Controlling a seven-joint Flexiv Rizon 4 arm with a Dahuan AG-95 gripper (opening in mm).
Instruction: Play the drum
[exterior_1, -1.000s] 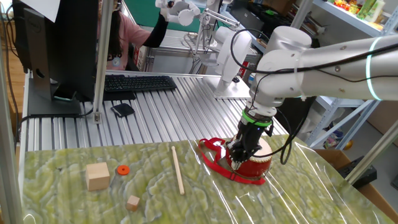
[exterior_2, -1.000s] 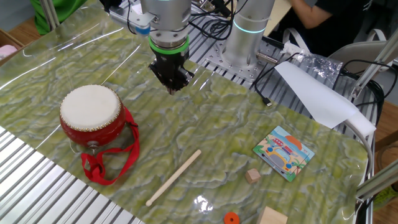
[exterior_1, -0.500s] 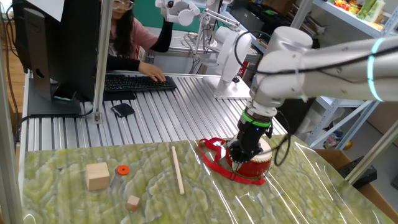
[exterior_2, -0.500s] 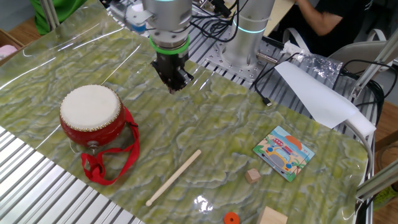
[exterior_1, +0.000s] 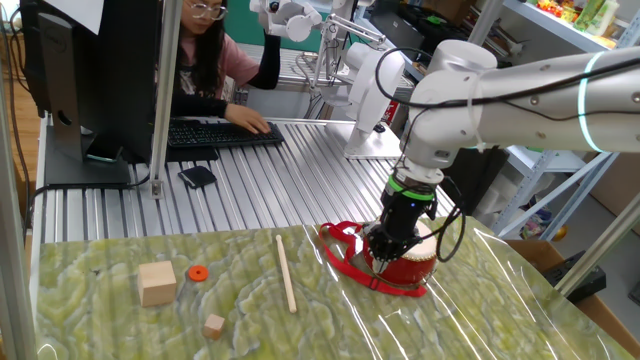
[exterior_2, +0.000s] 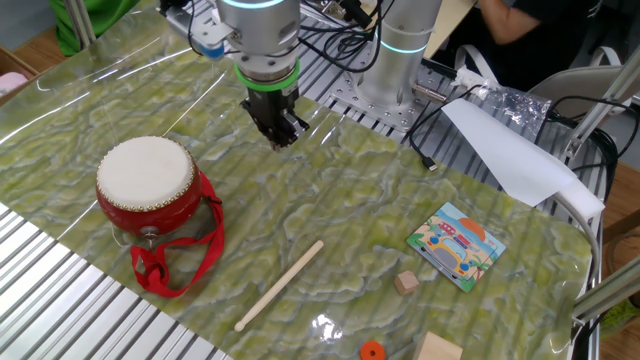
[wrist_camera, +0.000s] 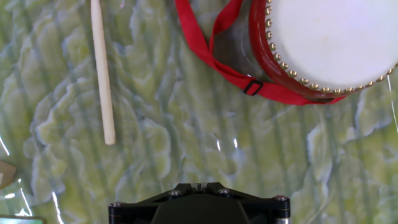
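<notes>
The drum (exterior_2: 146, 188) sits beside a wooden stick (exterior_2: 279, 285); the gripper (exterior_2: 280, 133) hovers nearby, fingers apparently pressed together.

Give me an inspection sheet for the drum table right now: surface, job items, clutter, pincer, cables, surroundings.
Surface: green marbled mat under a glossy film; ribbed metal table beyond it.
Job's things: drum upright, cream skin up, red strap slack on the mat; wooden stick lying flat, apart from the drum.
Clutter: picture card, small wooden cube, larger wooden block, orange disc.
Pincer: pincer above bare mat beside the drum, holding nothing; shut.
Cables: black cables run by the arm base.
Surroundings: person at a keyboard, monitor, shelving behind.
</notes>
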